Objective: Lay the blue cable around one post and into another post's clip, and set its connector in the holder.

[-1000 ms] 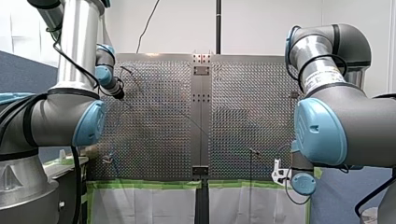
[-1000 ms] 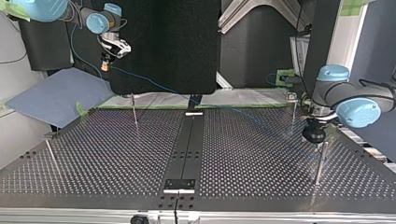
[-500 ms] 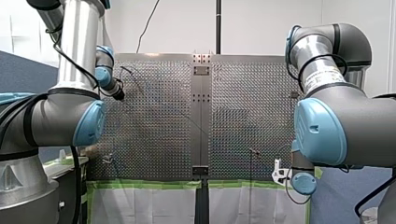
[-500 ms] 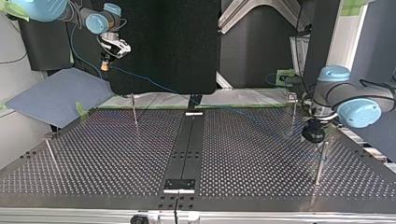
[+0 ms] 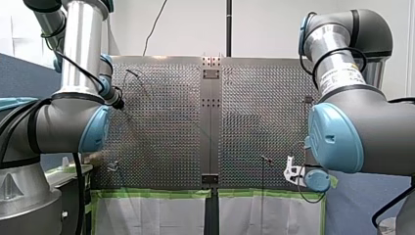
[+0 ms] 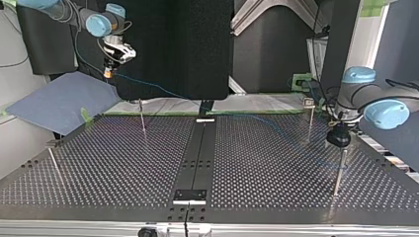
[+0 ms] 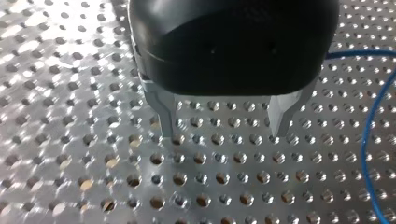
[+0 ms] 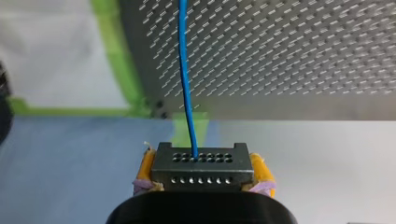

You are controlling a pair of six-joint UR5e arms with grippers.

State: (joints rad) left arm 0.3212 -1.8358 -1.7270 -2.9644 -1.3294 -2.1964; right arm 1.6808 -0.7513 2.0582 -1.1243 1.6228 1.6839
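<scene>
Holding: your right pincer [image 8: 203, 169], yellow pads clamped on the connector [image 8: 201, 158], off the desk [image 6: 123, 163] at the top view's ten o'clock. Blue cable [image 8: 185, 84] runs toward four o'clock, passing beside your left pincer [image 6: 339, 139], which is open and empty, with a post [image 6: 338, 173] at its six o'clock.

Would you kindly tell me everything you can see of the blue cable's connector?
The connector is a small dark rectangular block, plastic by its look, with two rows of small holes in its face. The blue cable leaves a hole in the row farther from my right gripper and runs toward the perforated table. The gripper's jaws are shut on it, a yellow pad at each end. It is held in the air, short of the table's edge; nothing else touches it.
</scene>
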